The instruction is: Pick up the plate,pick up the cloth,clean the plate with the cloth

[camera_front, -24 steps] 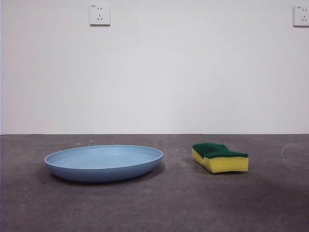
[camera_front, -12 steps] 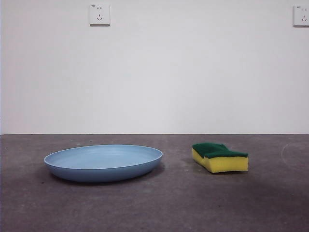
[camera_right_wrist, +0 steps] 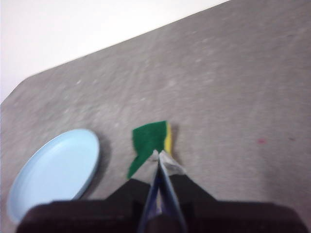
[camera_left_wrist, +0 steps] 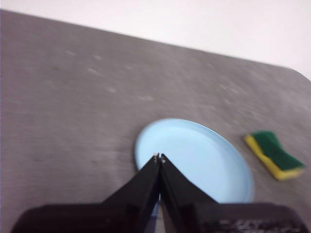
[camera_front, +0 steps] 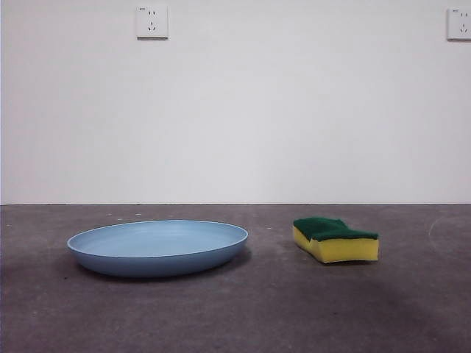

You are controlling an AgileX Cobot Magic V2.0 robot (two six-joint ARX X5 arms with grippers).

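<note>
I'm seeing both claws pinched closed, holding nothing: left gripper [camera_left_wrist: 159, 157] hovering above the plate [camera_front: 157, 247], right gripper [camera_right_wrist: 159, 154] above the cloth [camera_front: 335, 239], lying at the plate's 3 o'clock on the table [camera_front: 243, 316].

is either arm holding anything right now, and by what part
Nothing is held. The left tool and right tool are both shut and empty; the plate and sponge lie untouched on the table.

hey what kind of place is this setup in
Probably an indoor lab or test room, not a home kitchen. A bare grey table stands against a plain white wall with power sockets. Only a blue plate and a sponge lie on it.
</note>
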